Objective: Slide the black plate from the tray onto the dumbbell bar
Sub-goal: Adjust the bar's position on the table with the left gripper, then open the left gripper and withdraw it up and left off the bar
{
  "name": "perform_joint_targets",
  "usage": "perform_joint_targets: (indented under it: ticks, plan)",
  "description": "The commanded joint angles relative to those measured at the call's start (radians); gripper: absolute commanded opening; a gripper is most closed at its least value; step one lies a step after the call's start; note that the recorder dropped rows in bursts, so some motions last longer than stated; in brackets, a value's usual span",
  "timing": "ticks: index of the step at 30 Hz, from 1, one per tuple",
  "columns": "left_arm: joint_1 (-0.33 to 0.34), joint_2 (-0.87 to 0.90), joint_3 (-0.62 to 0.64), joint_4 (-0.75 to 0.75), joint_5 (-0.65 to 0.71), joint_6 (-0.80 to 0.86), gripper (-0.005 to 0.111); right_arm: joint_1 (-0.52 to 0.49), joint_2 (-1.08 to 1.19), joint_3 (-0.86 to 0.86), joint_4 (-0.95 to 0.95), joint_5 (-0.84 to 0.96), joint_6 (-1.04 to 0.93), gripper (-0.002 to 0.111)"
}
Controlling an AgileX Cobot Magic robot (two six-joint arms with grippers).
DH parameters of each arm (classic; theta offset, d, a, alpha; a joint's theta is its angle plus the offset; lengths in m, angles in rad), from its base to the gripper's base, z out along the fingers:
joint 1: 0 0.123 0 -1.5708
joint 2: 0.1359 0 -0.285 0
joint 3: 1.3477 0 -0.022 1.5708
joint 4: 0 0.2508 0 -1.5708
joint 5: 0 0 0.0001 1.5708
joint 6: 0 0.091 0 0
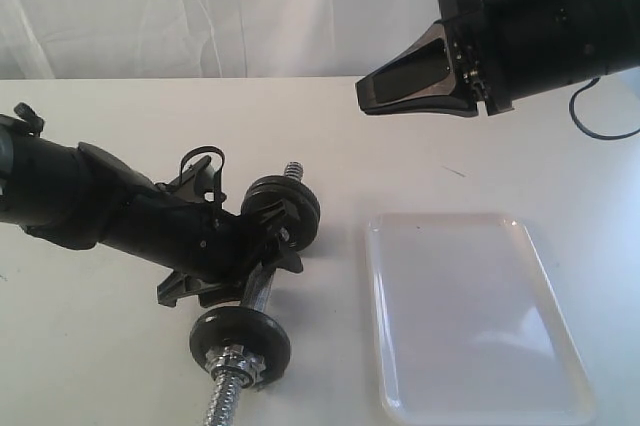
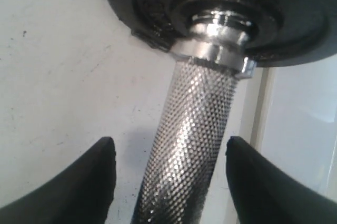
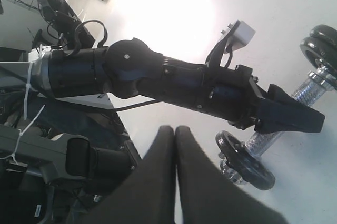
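Observation:
The dumbbell bar (image 1: 258,291) lies on the white table left of the tray (image 1: 470,316), whose surface shows bare white. A black plate (image 1: 282,208) sits on the bar's far end and another black disc (image 1: 240,341) on its near end, behind a silver nut. My left gripper (image 1: 264,264) straddles the knurled middle. In the left wrist view the left gripper (image 2: 169,144) is open, with a gap on each side of the bar (image 2: 192,103). My right gripper (image 1: 365,96) hangs shut and empty above the table, far right.
The tray's rim (image 2: 260,108) runs close beside the bar's far plate (image 2: 295,24). A white curtain backs the table. In the right wrist view the left arm (image 3: 184,82) stretches over the bar (image 3: 310,90), beyond the shut right gripper (image 3: 175,129).

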Motion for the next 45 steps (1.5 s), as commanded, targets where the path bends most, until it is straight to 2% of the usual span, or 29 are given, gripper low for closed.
perform_joint_targets:
  ticks: [1, 7, 12, 16, 22, 25, 28, 30, 31, 33, 35, 36, 39, 41, 45]
  plan:
    - [0.002, -0.009, -0.004, 0.015, 0.018, 0.001, 0.065, -0.006, -0.010, -0.003, 0.015, 0.002, 0.001, 0.000]
    - [0.026, -0.013, -0.004, 0.097, 0.043, 0.001, 0.065, -0.006, -0.010, -0.003, 0.015, 0.002, 0.003, 0.000]
    - [0.095, -0.013, -0.004, 0.110, 0.187, 0.040, 0.077, -0.006, -0.010, -0.003, 0.019, 0.002, 0.003, 0.000]
    - [0.134, -0.021, -0.006, 0.110, 0.250, 0.098, 0.077, -0.006, -0.010, -0.003, 0.021, 0.002, 0.003, 0.000]
    - [0.176, -0.087, -0.019, 0.110, 0.255, 0.159, 0.077, -0.006, -0.010, -0.003, 0.021, 0.002, 0.003, 0.000]
    - [0.231, -0.155, -0.054, 0.139, 0.328, 0.162, 0.077, -0.006, -0.010, -0.003, 0.021, 0.002, 0.003, 0.000]
    - [0.313, -0.255, -0.109, 0.263, 0.487, 0.162, 0.076, -0.006, -0.010, -0.003, 0.021, 0.002, 0.003, 0.000]
    - [0.364, -0.337, -0.122, 0.344, 0.547, 0.115, 0.070, -0.006, -0.010, -0.003, 0.021, 0.002, -0.008, 0.000]
    - [0.391, -0.391, -0.122, 0.393, 0.557, 0.080, 0.062, -0.006, -0.010, -0.003, 0.014, 0.002, -0.031, 0.000]
    - [0.434, -0.493, -0.120, 0.520, 0.590, 0.002, 0.040, -0.004, -0.013, 0.001, -0.003, 0.002, -0.072, 0.000]
    - [0.473, -0.616, -0.120, 0.625, 0.632, -0.051, 0.009, -0.004, -0.034, 0.030, -0.006, 0.002, -0.098, 0.000]
    - [0.487, -0.684, -0.120, 0.679, 0.648, -0.076, 0.001, -0.004, -0.053, 0.048, -0.006, 0.002, -0.109, 0.000]
    - [0.498, -0.886, -0.120, 0.850, 0.654, -0.190, 0.001, -0.004, -0.140, 0.121, -0.056, -0.004, -0.134, 0.000]
    - [0.498, -1.020, -0.120, 0.942, 0.661, -0.246, 0.001, -0.004, -0.231, 0.178, -0.123, -0.077, -0.132, 0.000]
    - [0.498, -1.280, -0.120, 1.001, 0.744, -0.273, 0.001, -0.004, -0.476, 0.278, -0.278, -0.212, 0.011, 0.000]
